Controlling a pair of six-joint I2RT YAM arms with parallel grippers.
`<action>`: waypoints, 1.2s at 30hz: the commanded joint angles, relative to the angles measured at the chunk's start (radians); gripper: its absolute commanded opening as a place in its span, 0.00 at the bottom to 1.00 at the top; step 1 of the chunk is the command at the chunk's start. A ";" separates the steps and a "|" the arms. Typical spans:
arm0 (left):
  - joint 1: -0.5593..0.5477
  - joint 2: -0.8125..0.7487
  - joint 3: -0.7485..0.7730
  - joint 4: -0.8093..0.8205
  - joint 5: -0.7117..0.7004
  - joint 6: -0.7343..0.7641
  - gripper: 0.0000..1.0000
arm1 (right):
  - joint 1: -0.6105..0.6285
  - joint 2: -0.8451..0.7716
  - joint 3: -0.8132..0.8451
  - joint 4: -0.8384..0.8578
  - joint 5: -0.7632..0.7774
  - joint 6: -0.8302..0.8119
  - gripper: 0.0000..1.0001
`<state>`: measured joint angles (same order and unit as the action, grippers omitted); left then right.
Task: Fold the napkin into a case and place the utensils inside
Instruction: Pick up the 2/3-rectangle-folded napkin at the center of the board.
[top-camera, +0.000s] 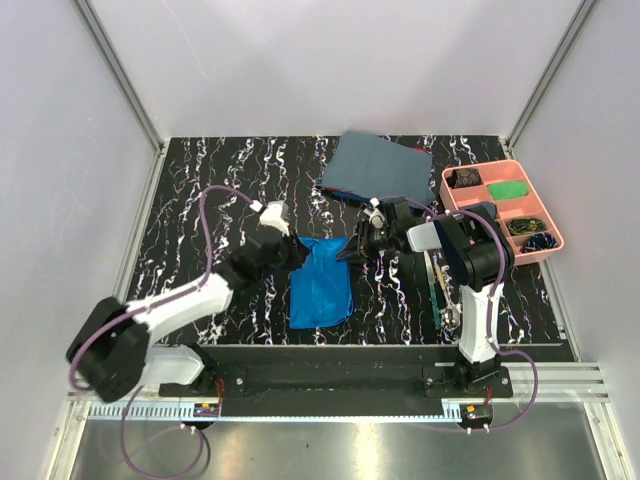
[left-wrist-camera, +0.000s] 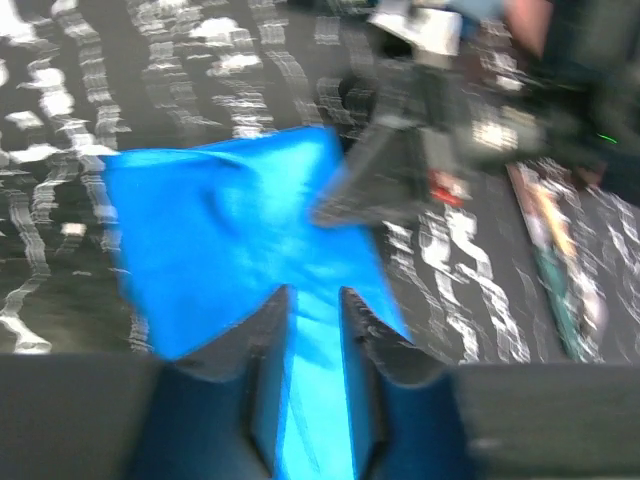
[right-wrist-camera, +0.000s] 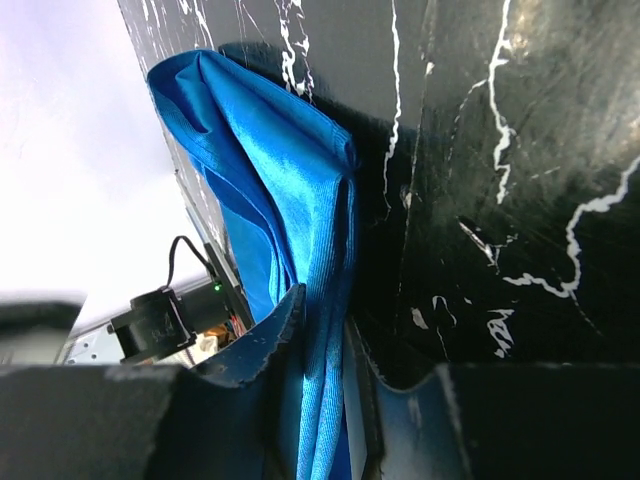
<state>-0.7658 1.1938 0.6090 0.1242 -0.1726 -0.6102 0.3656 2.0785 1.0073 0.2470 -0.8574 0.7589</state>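
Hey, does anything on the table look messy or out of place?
The napkin is rumpled and lopsided, its folds uneven, with the right claw pinching an edge and the left claw moving above it. The grey cloth at the back lies at a slant. Nothing looks spilled.

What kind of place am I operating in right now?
Probably a lab robot cell, not a dining room: plain white walls framed by aluminium posts, a black marbled tabletop, and a mounting rail at its near edge.
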 joint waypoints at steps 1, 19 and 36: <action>0.137 0.159 0.058 0.003 0.206 -0.022 0.20 | -0.002 -0.035 0.019 -0.067 0.049 -0.062 0.28; 0.211 0.533 0.129 0.196 0.260 -0.106 0.06 | -0.002 -0.118 0.056 -0.239 0.095 -0.139 0.10; 0.162 0.628 0.133 0.290 0.282 -0.165 0.05 | 0.185 -0.167 0.221 -0.546 0.441 0.062 0.00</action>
<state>-0.5747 1.7767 0.7227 0.4282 0.0994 -0.7723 0.5179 1.9533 1.1759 -0.2367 -0.5236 0.7444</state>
